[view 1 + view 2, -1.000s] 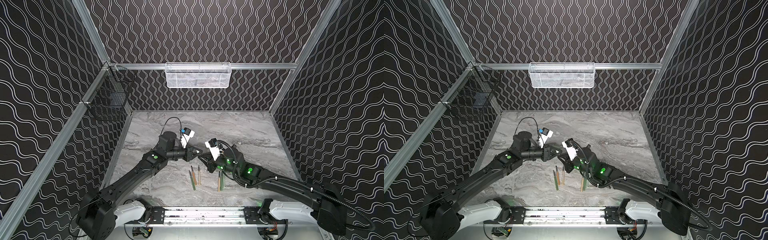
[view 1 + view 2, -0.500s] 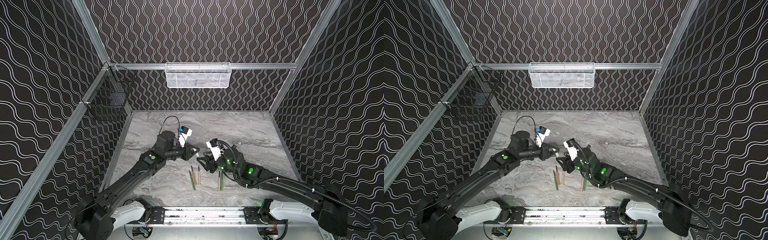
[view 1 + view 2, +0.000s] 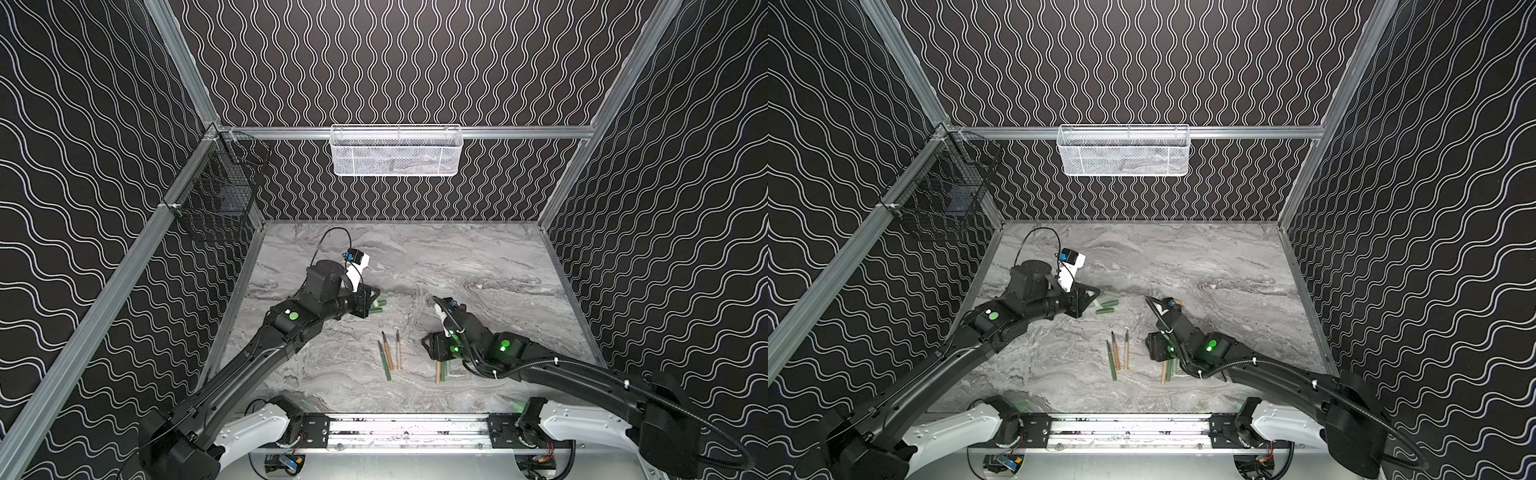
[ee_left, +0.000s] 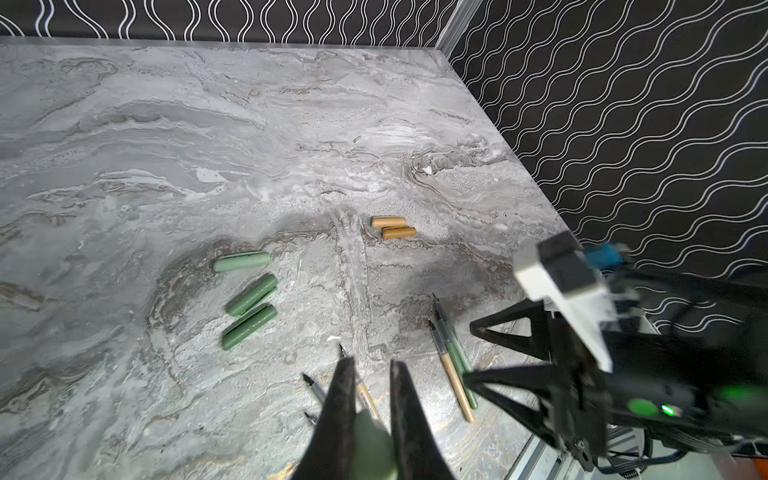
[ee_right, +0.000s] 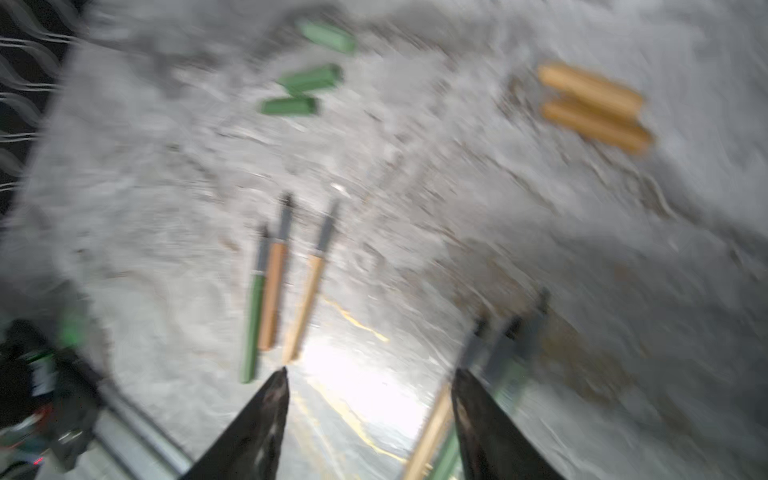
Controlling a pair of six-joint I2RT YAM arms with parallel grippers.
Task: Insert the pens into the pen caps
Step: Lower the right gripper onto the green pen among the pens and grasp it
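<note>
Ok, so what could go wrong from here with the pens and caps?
The open right gripper hangs close to three pens lying tight together; closing there may catch two or scatter them. The left gripper pinches a pale green cap with only its rounded end showing, so it could slip or meet a pen misaligned.

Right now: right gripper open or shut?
Open. In the right wrist view the right gripper has its fingers wide apart, with nothing clamped between them.
</note>
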